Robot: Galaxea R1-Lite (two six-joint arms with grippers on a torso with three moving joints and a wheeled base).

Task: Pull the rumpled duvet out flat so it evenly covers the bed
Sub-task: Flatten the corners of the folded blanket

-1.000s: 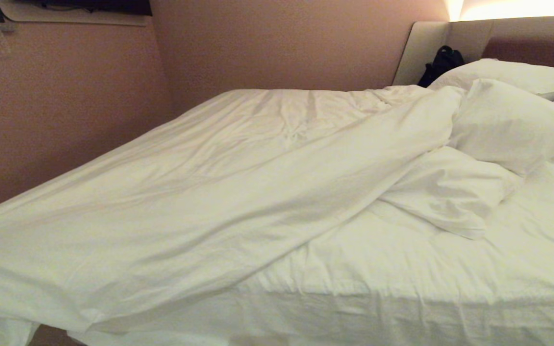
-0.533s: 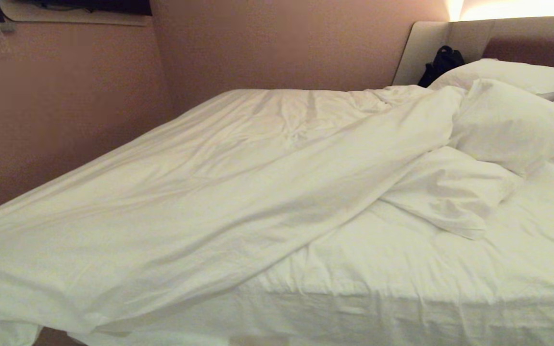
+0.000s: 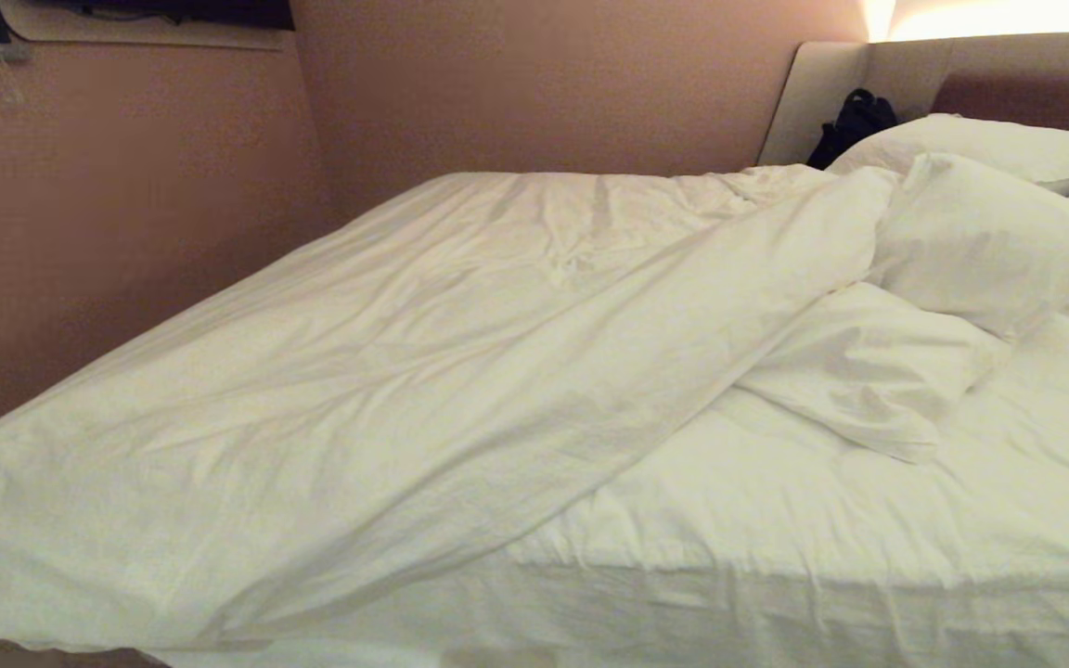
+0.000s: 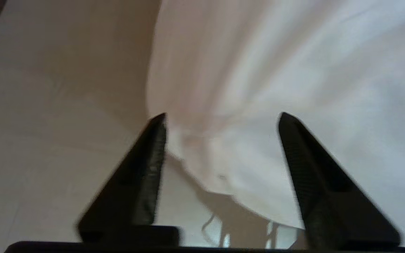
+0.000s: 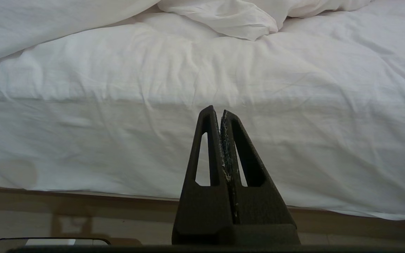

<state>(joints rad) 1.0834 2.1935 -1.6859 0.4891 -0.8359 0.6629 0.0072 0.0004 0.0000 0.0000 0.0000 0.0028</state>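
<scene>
The white duvet (image 3: 386, 408) lies creased over the left and far part of the bed (image 3: 776, 538). Its folded edge runs slantwise from the pillows down to the near left corner, leaving the near right sheet bare. In the left wrist view my left gripper (image 4: 222, 115) is open, and a loose corner of the duvet (image 4: 276, 88) hangs beyond the spread fingers (image 4: 153, 154), above the floor, with neither finger pinching it. My right gripper (image 5: 216, 110) is shut and empty, held low in front of the mattress side (image 5: 118, 140). Neither arm shows in the head view.
Plump white pillows (image 3: 980, 241) are piled at the headboard (image 3: 906, 74), with a black bag (image 3: 855, 121) behind them. A pink wall (image 3: 126, 204) runs close along the bed's far left side. Beige floor (image 5: 83, 218) lies below the bed's near edge.
The duvet's near left corner has sunk and spread flatter, and the small flap hanging at the lower left is gone. The fold's near end has shifted slightly right.
</scene>
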